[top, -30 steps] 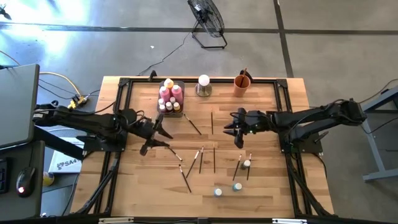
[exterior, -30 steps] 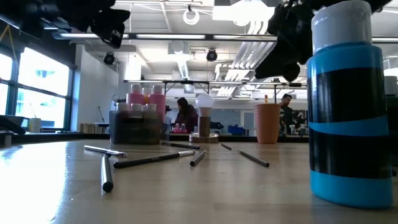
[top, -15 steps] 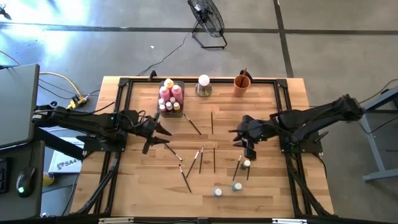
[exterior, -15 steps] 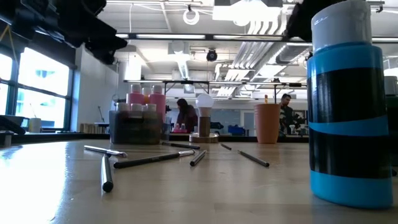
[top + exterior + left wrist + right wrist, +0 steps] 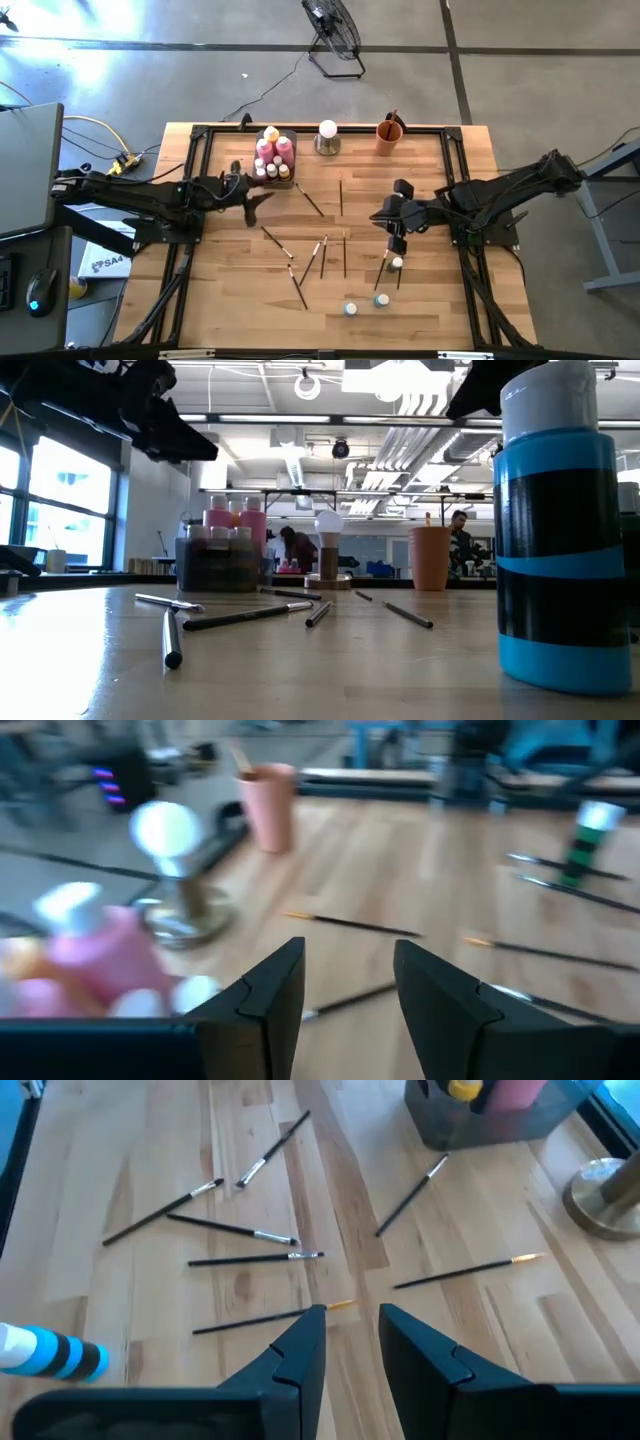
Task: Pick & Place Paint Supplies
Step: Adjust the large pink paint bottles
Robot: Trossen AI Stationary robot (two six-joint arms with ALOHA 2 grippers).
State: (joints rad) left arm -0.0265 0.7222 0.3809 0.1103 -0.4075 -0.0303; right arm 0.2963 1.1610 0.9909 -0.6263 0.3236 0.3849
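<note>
Reach step — both grippers empty, fingers apart. Left gripper [image 5: 262, 197] near bottle tray [image 5: 273, 157]; right gripper [image 5: 393, 238] above loose brushes [image 5: 322, 252] on worktop [image 5: 430, 300]. Next — descend, close on one brush.

A big open lab or workshop. Bare concrete floor [image 5: 520, 60], exposed ceiling ducts [image 5: 400, 435], a floor fan [image 5: 336, 35]. People [image 5: 297, 548] work at distant benches.
</note>
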